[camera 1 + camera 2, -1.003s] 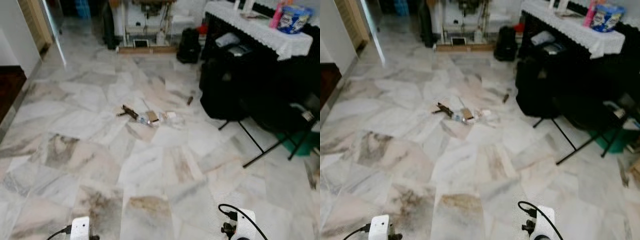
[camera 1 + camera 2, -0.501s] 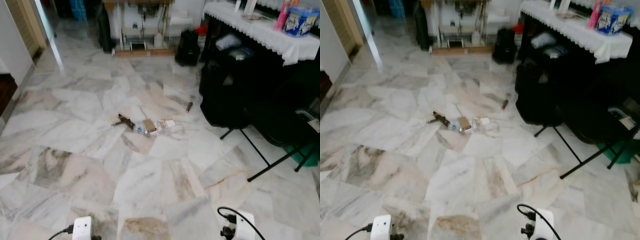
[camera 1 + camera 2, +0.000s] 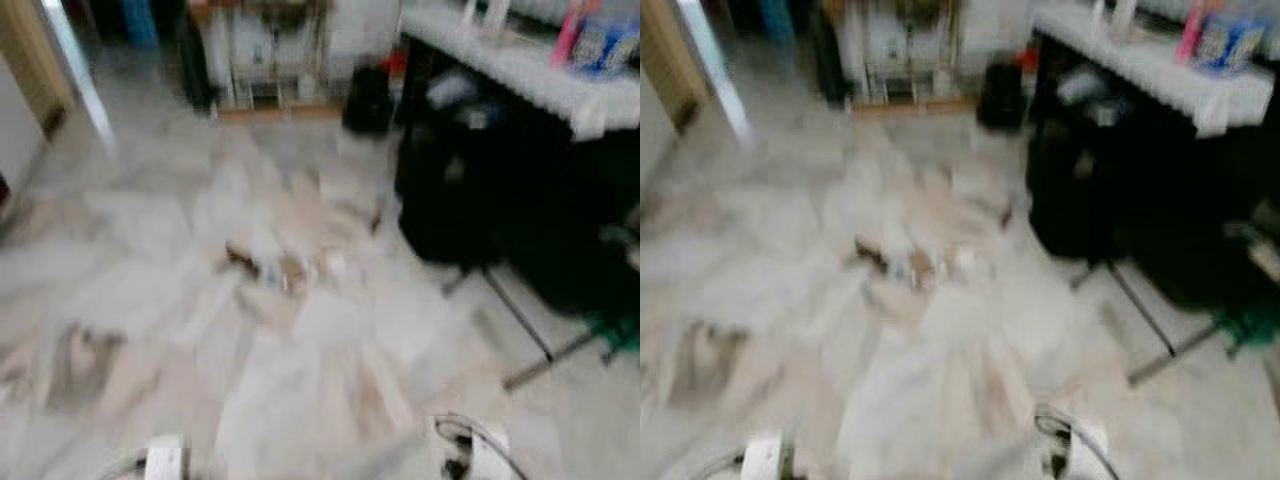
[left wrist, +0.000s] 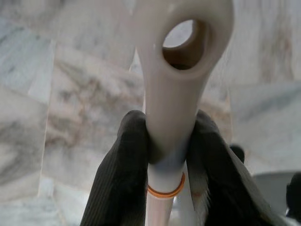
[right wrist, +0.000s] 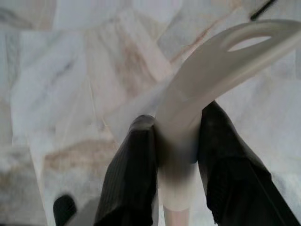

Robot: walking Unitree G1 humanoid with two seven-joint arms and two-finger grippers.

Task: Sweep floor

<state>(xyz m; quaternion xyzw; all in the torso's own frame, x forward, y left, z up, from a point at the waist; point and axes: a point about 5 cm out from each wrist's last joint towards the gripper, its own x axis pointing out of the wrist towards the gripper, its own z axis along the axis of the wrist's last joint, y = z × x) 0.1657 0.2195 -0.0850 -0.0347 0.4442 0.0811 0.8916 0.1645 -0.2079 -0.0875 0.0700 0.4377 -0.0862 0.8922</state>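
- Judging by the litter, the sweep had not begun: a small cluster of brown and pale scraps [image 3: 285, 268] lay loose on the grey-veined white marble floor [image 3: 130, 300], well ahead of the robot, and nothing appeared gathered into a heap.
- Blurring affected both head views, so individual scraps could not be identified; one more small dark piece [image 3: 376, 222] lay apart, near the black fabric bag [image 3: 445, 195].
- At the left, the left gripper [image 4: 167, 155] was clamped on a smooth cream plastic handle [image 4: 176, 70] with a round hanging hole at its flared end and an orange ring lower on the shaft. The ribbed black fingers [image 4: 120, 179] pressed it from both sides.
- At the right, the right gripper [image 5: 176, 160] was closed around a second cream plastic handle [image 5: 211, 75], flatter and curved, ending in an elongated loop.
- Which handle belonged to a broom and which to a dustpan could not be told; neither working end was in view.
- Further right stood a black table under a white lace-edged cloth [image 3: 520, 70], with the black legs of a folding chair in front of it reaching onto the floor.
- Remaining work, as judged: approach the scraps, sweep them together and collect them. Polished marble should let light debris slide easily.
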